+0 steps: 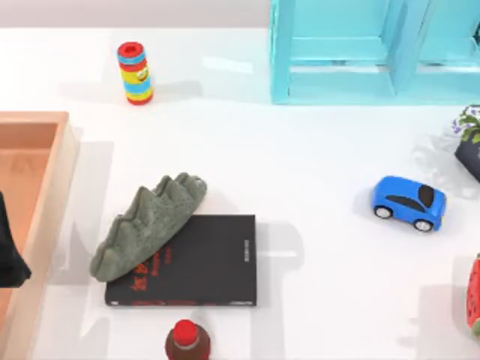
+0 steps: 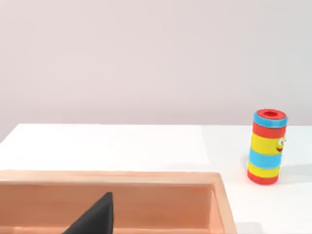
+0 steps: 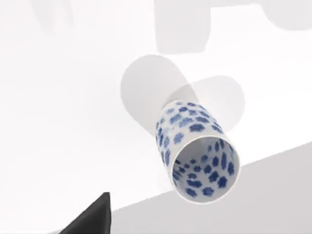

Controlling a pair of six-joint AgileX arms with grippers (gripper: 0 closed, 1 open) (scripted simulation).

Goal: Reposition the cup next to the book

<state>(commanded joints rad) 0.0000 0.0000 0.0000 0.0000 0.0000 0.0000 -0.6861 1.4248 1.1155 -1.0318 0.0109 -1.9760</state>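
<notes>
The cup, white with dark-blue blotches, stands upright and empty on the white table close to its edge. The cup is out of the top view, well away from the book. A dark part of my right gripper shows apart from the cup, and in the top view my right gripper does not show. The black book with red lettering lies flat at front centre. My left gripper hangs over the wooden tray at the left.
A grey-green rock-like lump leans on the book's left corner. A red-capped brown bottle stands just in front of the book. A blue toy car, striped cylinder, teal shelf, wooden tray and a red object ring the table.
</notes>
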